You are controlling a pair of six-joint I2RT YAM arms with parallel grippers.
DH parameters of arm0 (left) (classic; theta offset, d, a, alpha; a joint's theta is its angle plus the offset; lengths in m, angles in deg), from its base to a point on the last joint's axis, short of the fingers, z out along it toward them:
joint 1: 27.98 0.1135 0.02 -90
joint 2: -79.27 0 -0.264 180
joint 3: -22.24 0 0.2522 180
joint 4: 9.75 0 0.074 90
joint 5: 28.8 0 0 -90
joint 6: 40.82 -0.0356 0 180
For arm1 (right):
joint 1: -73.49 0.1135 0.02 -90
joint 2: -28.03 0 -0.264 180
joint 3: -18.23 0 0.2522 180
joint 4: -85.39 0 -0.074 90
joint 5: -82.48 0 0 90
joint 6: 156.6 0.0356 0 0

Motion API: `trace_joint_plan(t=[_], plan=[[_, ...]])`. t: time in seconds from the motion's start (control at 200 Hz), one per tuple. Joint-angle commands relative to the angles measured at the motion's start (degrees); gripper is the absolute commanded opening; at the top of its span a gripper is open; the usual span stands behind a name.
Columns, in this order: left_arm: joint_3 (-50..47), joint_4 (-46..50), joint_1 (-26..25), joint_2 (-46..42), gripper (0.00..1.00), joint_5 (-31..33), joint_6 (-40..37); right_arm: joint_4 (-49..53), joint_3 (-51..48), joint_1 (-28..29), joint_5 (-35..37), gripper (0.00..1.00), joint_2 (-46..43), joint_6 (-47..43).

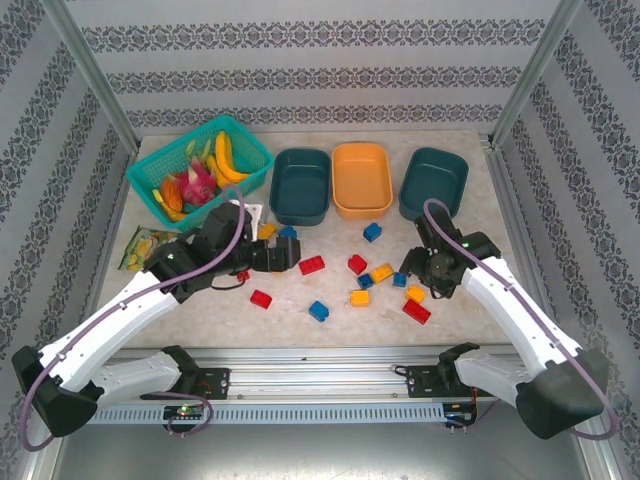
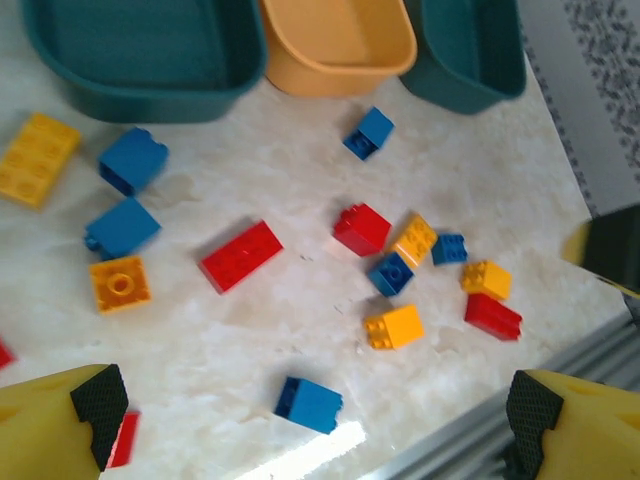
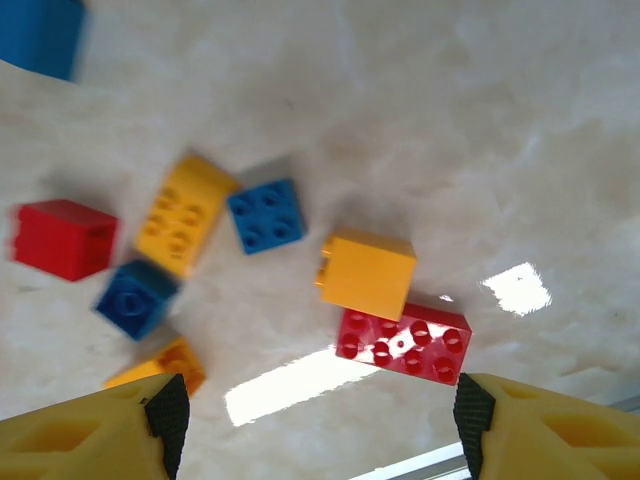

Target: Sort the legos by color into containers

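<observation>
Several red, blue and yellow-orange legos lie scattered on the marble table, in front of two dark teal containers and an orange container. My left gripper hovers open over the left of the scatter. In the left wrist view a blue lego lies between the open left gripper's fingers. My right gripper hangs open over the right cluster. Just ahead of the right gripper lie a red lego and a yellow lego, with nothing between the pads.
A bright teal lattice basket of toy fruit stands at the back left, with a green snack packet in front of it. A metal rail runs along the table's near edge. All three tubs look empty.
</observation>
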Motion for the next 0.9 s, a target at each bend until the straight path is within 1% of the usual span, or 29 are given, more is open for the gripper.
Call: trace_joint_plan(t=[0.0, 0.13, 0.325, 0.445, 0.704, 0.844, 0.899], plan=[[-1.44, -5.48, -3.52, 1.51, 0.99, -0.66, 2.34, -7.02, -5.35, -2.64, -5.08, 0.70, 1.66, 0.51], [-2.52, -8.22, -6.10, 3.05, 0.98, -0.91, 3.51, -11.93, -8.59, -4.43, -6.07, 0.69, 4.49, -1.80], [-2.61, -9.35, -7.50, 4.38, 0.98, -0.82, 3.96, -15.84, -10.27, -6.15, -7.46, 0.64, 9.27, -3.94], [-2.08, -9.10, -7.65, 4.81, 0.98, -0.93, 3.57, -15.04, -10.10, -6.27, -7.38, 0.62, 11.41, -3.89], [-2.40, -9.53, -7.72, 4.86, 0.98, -0.83, 3.86, -14.18, -10.53, -6.28, -5.84, 0.60, 12.77, -3.21], [-2.43, -9.87, -7.74, 5.07, 0.98, -0.83, 3.69, -15.51, -10.64, -6.33, -5.94, 0.60, 14.91, -3.55], [-2.34, -9.97, -7.76, 5.23, 0.97, -0.84, 3.69, -15.94, -10.50, -6.29, -5.90, 0.58, 16.11, -3.68]])
